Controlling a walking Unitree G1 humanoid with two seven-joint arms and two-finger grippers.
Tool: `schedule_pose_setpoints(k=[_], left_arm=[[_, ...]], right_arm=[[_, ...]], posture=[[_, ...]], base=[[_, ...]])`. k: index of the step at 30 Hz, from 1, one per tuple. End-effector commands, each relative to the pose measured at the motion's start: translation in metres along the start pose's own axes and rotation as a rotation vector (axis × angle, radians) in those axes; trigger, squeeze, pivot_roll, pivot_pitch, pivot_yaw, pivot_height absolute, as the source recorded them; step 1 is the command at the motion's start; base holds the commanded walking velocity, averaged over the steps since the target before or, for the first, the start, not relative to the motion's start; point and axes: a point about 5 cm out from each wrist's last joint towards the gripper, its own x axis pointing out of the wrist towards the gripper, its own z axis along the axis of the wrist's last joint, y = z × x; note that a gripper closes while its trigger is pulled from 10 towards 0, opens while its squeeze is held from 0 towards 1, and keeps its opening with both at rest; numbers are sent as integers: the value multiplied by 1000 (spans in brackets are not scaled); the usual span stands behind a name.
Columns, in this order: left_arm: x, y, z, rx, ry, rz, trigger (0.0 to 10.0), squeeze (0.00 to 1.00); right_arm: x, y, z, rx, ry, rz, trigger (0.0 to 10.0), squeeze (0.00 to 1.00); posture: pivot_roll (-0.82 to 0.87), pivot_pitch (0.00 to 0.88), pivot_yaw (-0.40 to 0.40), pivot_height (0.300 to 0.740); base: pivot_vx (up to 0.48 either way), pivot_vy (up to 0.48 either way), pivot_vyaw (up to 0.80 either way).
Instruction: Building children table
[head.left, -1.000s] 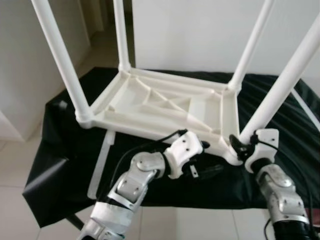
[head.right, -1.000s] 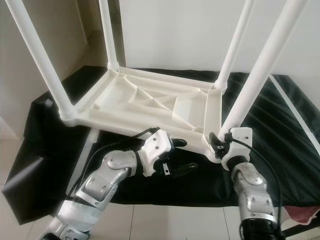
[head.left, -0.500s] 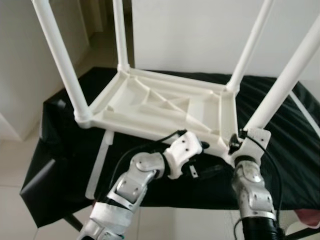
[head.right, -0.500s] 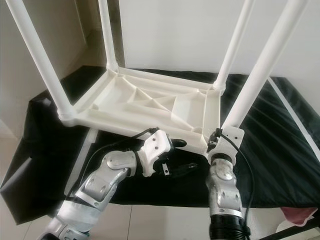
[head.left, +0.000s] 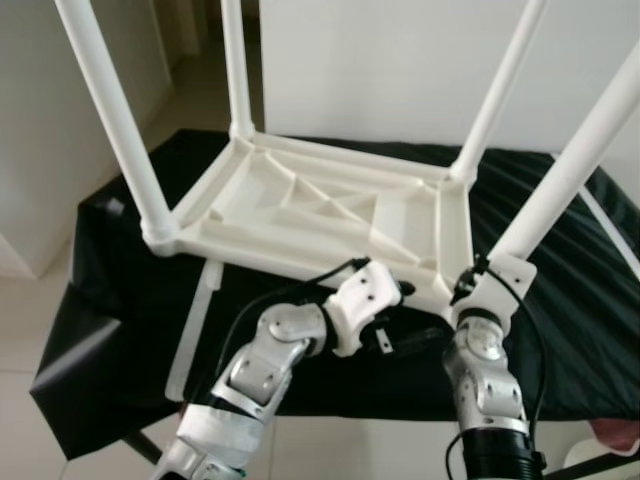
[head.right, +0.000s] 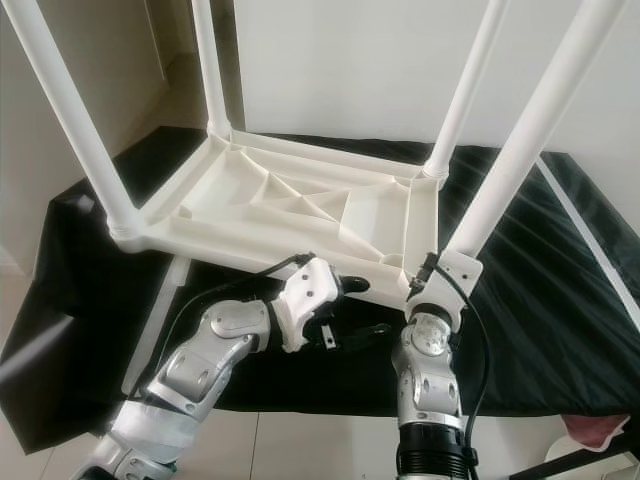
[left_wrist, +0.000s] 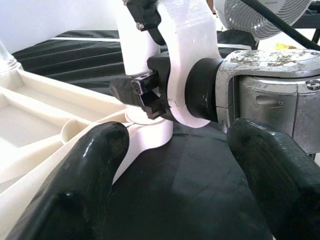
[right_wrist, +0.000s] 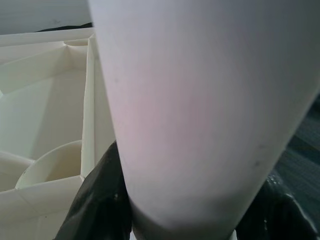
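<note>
Right gripper (head.right: 432, 272) clamps the near-right leg (head.right: 520, 150) at its socket.
The tabletop (head.left: 320, 215) lies upside down mid-frame on a black cloth (head.left: 110, 300), legs up for fitting; the left gripper (head.left: 405, 325) waits wide open, empty, beside that corner.

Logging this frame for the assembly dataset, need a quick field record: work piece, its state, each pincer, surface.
work piece: white plastic children's table, upside down, ribbed underside up
legs: four white legs standing up from the corner sockets
right pincer: clamped around the base of the near right leg, black fingers on both sides
left pincer: open, over the black cloth beside the near right corner, holding nothing
surface: black cloth over a table
loose part: white strip lying on the cloth near the left edge
</note>
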Motion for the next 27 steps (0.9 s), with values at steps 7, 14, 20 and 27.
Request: schedule_pose_setpoints(k=[7, 14, 20, 27], left_arm=[[1, 1, 1, -6, -4, 55, 10000, 0], [0, 3, 1, -8, 3, 60, 10000, 0], [-2, 4, 0, -6, 9, 64, 10000, 0], [-1, 5, 1, -3, 7, 61, 10000, 0]], right_arm=[[-3, 5, 2, 34, -12, 62, 10000, 1000], [-4, -6, -3, 19, -19, 66, 10000, 1000], [-6, -16, -3, 4, -40, 167, 10000, 1000], [3, -41, 6, -66, -82, 329, 10000, 1000]], posture=[[17, 0, -53, 740], [19, 0, -51, 740], [19, 0, -48, 740], [12, 0, -43, 740]], base=[[0, 0, 0], [0, 0, 0], [0, 0, 0], [0, 0, 0]])
